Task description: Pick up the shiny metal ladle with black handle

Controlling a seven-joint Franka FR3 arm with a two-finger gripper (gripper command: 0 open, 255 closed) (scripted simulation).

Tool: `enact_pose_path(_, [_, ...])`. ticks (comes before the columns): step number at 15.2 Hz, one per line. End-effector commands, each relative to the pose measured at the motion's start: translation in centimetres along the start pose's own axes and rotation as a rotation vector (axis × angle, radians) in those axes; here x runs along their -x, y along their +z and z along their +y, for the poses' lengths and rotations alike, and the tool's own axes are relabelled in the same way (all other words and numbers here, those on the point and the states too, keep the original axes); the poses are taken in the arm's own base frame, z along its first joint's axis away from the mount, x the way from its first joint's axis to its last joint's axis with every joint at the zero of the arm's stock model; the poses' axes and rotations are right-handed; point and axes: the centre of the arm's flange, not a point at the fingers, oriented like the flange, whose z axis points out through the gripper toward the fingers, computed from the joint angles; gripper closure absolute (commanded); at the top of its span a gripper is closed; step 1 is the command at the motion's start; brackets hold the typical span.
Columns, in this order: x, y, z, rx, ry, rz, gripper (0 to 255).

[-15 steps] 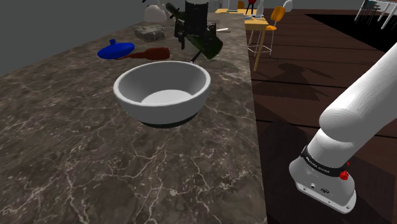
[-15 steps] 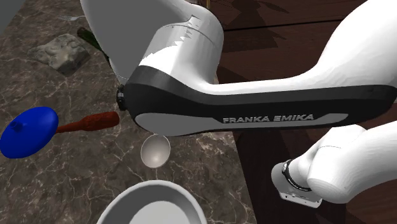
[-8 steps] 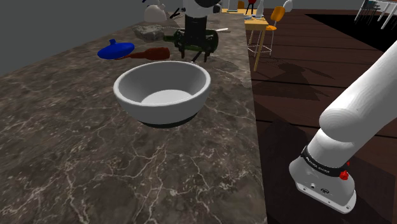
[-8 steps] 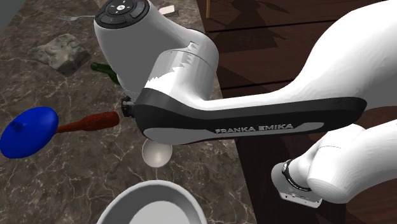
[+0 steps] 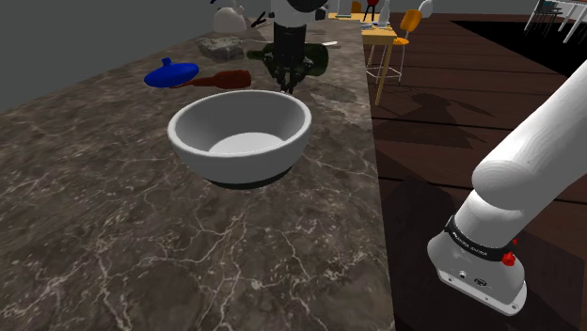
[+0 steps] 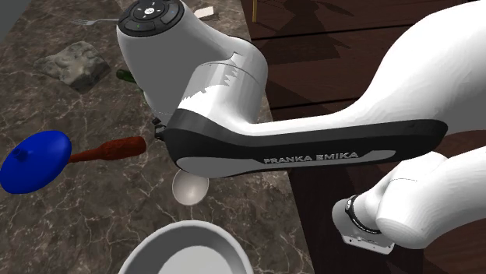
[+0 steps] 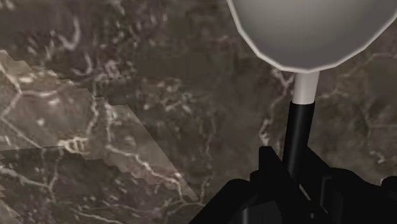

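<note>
- Surface [image 5: 113,216]: the ladle [image 6: 189,187] lies on it just beyond the bowl [image 5: 240,136], toward the far end.
- Arm [image 6: 311,148]: reaches in beyond the bowl, evidently to get at the handle [image 7: 298,133], which it hides in the second exterior view.
- Gripper [image 7: 297,170]: the wrist view shows the black handle running into it; clamped or loose, cannot tell.

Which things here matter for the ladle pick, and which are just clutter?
Job: ladle; claw at its black handle.
Clutter: white bowl; blue lid; green bottle; grey rock.
</note>
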Motion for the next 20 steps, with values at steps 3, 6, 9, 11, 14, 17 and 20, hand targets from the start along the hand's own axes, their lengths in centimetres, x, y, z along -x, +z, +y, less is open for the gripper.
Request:
enact_pose_path(3, [0.0,0.1,0.0,0.002,0.000,-0.002,255])
enact_pose_path(6, [-0.2,-1.5,-0.2,0.002,0.000,-0.002,255])
enact_pose_path(9, [-0.3,-3.0,-0.3,0.002,0.000,-0.002,255])
enact_pose_path(11, [-0.5,-4.1,-0.4,0.002,0.000,-0.002,255])
enact_pose_path(14, [-0.6,-5.6,-0.6,0.002,0.000,-0.002,255])
enact_pose_path(17, [-0.8,-7.2,-0.7,0.002,0.000,-0.002,255])
enact_pose_path(20, [-0.9,-7.8,-0.8,0.002,0.000,-0.002,255])
